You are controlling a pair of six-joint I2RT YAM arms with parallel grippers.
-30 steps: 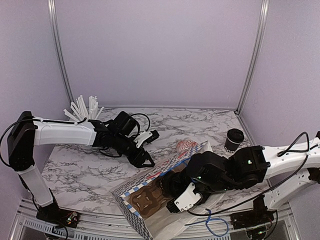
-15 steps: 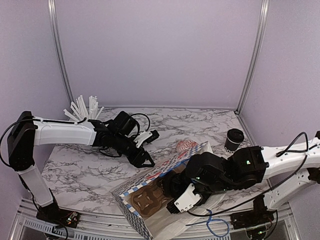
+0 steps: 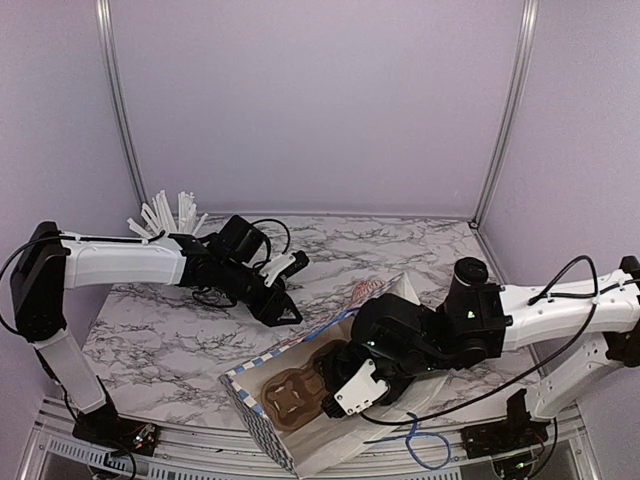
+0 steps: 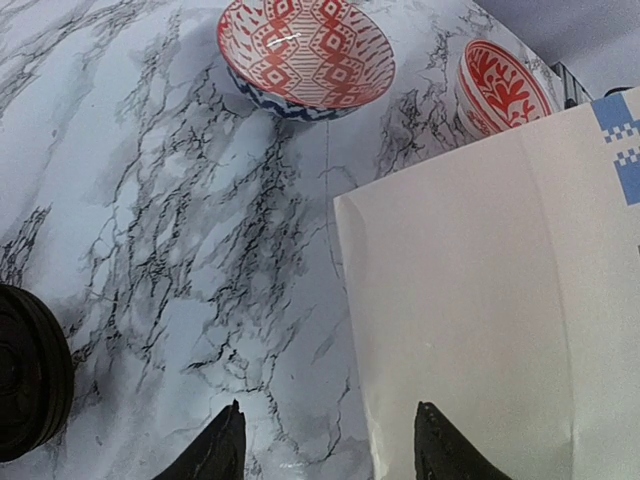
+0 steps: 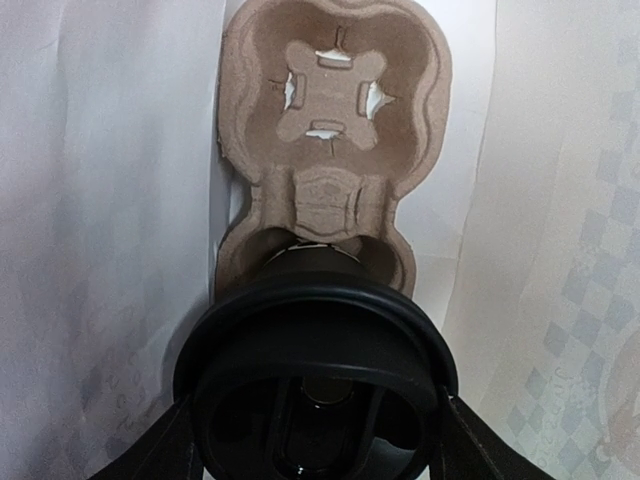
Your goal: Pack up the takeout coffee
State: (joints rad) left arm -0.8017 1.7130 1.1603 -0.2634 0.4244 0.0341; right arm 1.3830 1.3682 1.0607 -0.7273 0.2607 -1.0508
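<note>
Top view, paper bag (image 3: pixel 320 458): lying open at the near middle of the counter (image 3: pixel 170 340), with a cardboard carrier (image 3: pixel 285 400) inside.
Top view, right arm (image 3: pixel 470 330): reaching into the bag over the carrier.
Top view, second coffee cup (image 3: pixel 468 275): standing lidded at the far right, outside the bag.
Top view, left arm (image 3: pixel 120 265): hanging left of the bag.
Left wrist view, left pincer (image 4: pixel 330 445): standing wide and holding nothing, at the bag's edge.
Right wrist view, right pincer (image 5: pixel 312 445): gripping a lidded coffee cup (image 5: pixel 315 340) at the carrier's near socket; whether it is fully seated cannot be told.
Step in hand: judged to be seating the first cup.
Next move: calling for a straight push down, a clean release, then the second coffee cup.
</note>
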